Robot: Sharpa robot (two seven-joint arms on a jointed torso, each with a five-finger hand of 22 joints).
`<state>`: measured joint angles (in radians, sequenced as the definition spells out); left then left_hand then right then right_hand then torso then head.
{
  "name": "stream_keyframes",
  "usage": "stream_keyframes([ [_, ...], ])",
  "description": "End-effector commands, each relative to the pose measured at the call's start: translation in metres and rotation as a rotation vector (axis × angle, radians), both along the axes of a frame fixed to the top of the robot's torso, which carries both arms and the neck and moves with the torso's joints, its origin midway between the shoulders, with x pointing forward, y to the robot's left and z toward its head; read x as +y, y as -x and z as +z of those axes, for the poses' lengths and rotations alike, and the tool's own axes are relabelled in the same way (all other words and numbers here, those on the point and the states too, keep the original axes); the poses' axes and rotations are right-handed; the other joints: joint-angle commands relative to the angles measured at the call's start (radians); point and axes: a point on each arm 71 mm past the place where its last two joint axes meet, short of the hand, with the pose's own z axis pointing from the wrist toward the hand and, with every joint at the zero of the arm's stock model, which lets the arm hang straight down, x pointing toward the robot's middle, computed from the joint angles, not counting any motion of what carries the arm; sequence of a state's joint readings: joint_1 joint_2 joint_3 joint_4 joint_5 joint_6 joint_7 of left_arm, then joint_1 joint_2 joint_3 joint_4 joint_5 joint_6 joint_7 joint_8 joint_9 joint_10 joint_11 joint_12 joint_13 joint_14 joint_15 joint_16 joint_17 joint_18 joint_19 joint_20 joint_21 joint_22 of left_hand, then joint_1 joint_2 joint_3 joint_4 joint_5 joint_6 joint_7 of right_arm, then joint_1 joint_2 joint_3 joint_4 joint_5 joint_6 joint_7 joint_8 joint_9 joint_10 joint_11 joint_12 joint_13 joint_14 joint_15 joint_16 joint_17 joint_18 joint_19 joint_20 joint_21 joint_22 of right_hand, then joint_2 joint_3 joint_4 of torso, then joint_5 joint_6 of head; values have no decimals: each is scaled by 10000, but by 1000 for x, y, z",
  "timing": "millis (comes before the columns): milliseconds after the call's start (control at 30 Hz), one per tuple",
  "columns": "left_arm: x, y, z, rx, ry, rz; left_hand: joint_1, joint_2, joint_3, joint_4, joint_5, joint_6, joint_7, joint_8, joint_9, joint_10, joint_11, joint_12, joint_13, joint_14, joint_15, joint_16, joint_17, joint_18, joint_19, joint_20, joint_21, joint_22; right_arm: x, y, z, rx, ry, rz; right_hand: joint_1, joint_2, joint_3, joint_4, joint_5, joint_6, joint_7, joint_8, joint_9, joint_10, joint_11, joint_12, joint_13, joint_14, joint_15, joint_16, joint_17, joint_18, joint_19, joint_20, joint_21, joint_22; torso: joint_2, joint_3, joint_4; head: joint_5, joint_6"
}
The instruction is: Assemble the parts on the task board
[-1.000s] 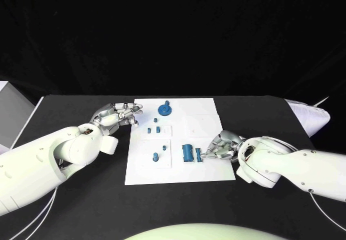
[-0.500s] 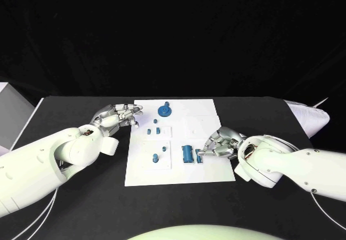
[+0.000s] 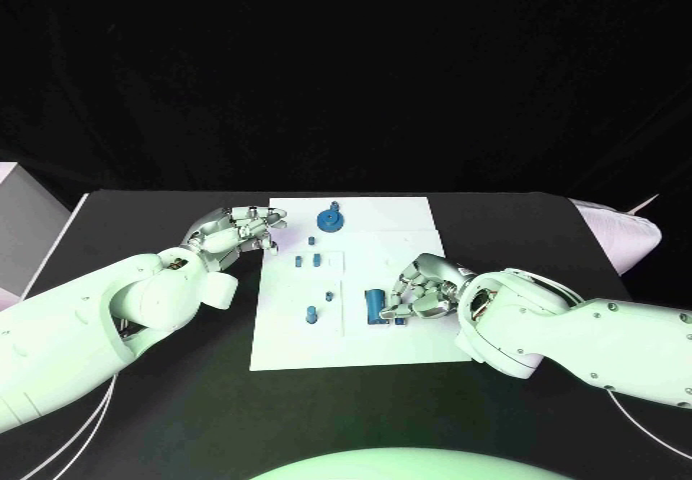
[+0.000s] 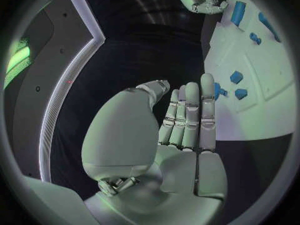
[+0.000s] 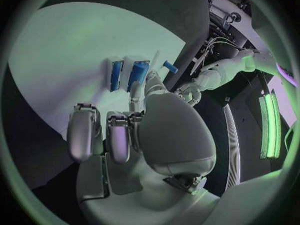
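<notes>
Head view: the flat white task board (image 3: 411, 342) lies mid-counter (image 3: 173, 400). The right hand (image 3: 414, 292) hovers near a smooth blue cylinder part (image 3: 375, 304) on it; whether it grips anything, I cannot tell. The left hand (image 3: 238, 231) hovers by the board's far left corner.

Left wrist view: left hand (image 4: 187, 117) flat, holding nothing.

Right wrist view: right hand's fingers (image 5: 140, 92) reach toward blue parts (image 5: 139, 75).

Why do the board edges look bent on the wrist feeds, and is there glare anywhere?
Fisheye: the left wrist view curves the board edge, the right wrist view rounds it into a dome. Green light tints the board in all views. Right wrist view: bright green strip lamp at the rim. Head view: straight edges, black backdrop.
</notes>
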<state>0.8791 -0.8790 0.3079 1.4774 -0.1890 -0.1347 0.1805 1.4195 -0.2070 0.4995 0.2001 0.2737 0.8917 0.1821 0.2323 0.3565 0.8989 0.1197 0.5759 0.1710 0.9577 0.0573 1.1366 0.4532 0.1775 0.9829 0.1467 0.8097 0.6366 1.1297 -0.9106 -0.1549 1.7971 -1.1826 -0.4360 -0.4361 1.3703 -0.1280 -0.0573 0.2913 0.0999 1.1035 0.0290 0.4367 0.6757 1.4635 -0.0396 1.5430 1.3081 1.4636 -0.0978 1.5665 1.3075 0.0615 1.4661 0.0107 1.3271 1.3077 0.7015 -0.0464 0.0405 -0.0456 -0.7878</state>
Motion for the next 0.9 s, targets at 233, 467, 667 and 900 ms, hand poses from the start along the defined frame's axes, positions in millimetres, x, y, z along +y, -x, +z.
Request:
stream_keyframes([
  [233,-2,0,1,-114,89,-132,40,70,1,38,3,-22,18,55,9,-73,23,39,-13,-36,-36,-17,-14,66,53,1,-48,-9,8,1,-1,-329,762,235,79,-27,93,0,-46,33,-92,89,39,1013,-87,100,2551,1072,-78,43,2633,-171,656,-72,83,1688,-1,9,-11,12,-20],
  [467,-2,1,1,-110,87,-137,40,70,1,38,3,-22,18,55,9,-73,23,39,-13,-36,-36,-17,-14,66,53,1,-48,-9,12,0,-4,-349,916,323,120,-17,133,-8,-38,31,-122,164,73,1034,-112,161,2577,1072,-99,43,2633,-184,672,-89,150,1718,-2,1,0,13,-31],
  [667,-1,1,1,-106,77,-129,40,70,1,38,3,-22,18,55,9,-73,23,39,-13,-36,-36,-17,-14,66,53,1,-48,-9,12,-1,-4,-607,1050,148,225,42,214,-14,-12,0,-148,234,102,1041,-137,183,2587,1072,-122,43,2633,-190,681,-111,183,1736,4,5,-2,22,-44],
  [900,-1,1,1,-100,71,-129,40,70,1,38,3,-22,18,55,9,-73,23,39,-13,-36,-36,-17,-14,66,53,1,-48,-9,10,-3,-3,-999,940,-163,193,163,283,11,120,-28,-165,324,130,1070,-157,268,2623,1072,-143,43,2633,-221,714,-136,346,1807,8,7,-4,38,-42],
])
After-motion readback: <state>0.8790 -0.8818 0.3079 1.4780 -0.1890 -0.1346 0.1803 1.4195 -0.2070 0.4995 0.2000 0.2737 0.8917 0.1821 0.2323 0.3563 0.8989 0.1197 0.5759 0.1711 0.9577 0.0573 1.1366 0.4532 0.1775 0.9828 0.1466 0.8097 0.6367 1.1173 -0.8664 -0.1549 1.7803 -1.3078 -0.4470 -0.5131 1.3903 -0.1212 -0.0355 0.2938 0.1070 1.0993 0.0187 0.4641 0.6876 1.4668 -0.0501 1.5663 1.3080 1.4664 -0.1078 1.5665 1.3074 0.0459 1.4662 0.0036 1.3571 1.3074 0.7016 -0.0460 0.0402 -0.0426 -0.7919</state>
